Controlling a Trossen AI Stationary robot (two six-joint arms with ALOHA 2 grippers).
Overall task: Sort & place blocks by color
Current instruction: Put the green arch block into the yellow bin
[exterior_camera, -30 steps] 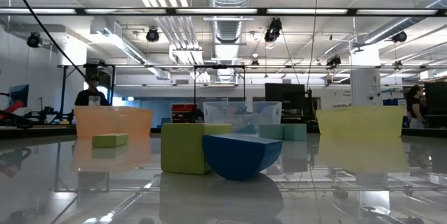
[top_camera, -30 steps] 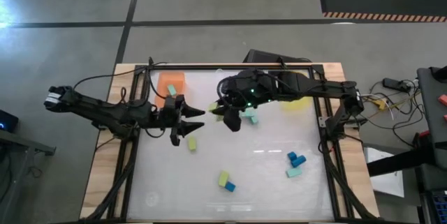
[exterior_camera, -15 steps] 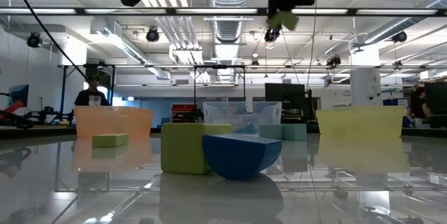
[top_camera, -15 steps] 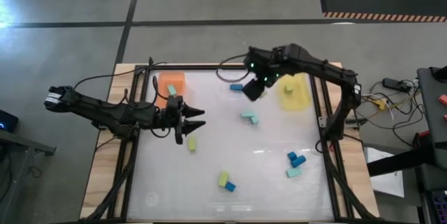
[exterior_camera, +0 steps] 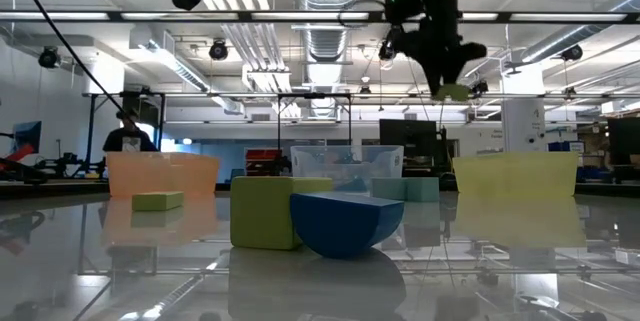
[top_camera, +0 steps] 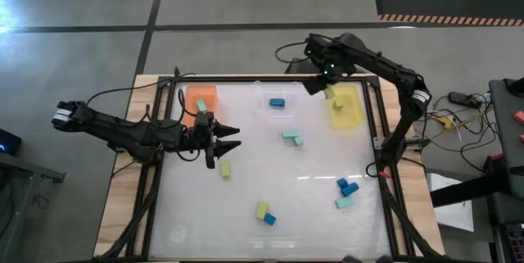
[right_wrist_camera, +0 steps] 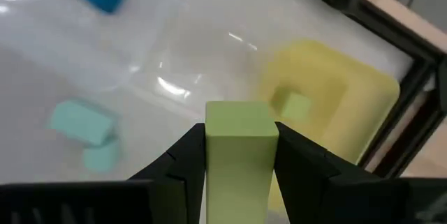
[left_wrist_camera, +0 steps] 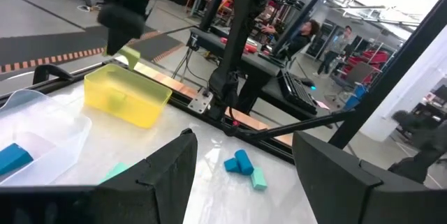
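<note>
My right gripper (top_camera: 326, 89) points down, shut on a yellow-green block (right_wrist_camera: 239, 123), above the far left corner of the yellow tray (top_camera: 347, 109). Another yellow-green block (right_wrist_camera: 296, 103) lies in that tray. The low view shows the held block (exterior_camera: 452, 91) high above the table. My left gripper (top_camera: 233, 138) hangs open and level over the table's left middle, touching nothing. A blue block (top_camera: 277, 102) lies in the clear tray (top_camera: 264, 109). Teal blocks (top_camera: 291, 138) lie on the table's middle. My right gripper pinches the yellow-green block by two opposite sides (right_wrist_camera: 213, 155) between its two fingers. The fingers come from above, pointing down. The block sticks out below the fingertips (exterior_camera: 452, 91), lifted clear of the table and the tray.
An orange tray (top_camera: 201, 99) stands at the far left. Loose blocks lie on the table: a yellow-green one (top_camera: 224, 168) under my left gripper, a yellow-green and blue pair (top_camera: 264, 213) near the front, blue and teal ones (top_camera: 346, 191) at the right.
My right gripper has carried the yellow-green block from the table's middle toward the far right, to the yellow tray. It has tipped over to point down and has come lower in the last half second. My left arm has kept still.
</note>
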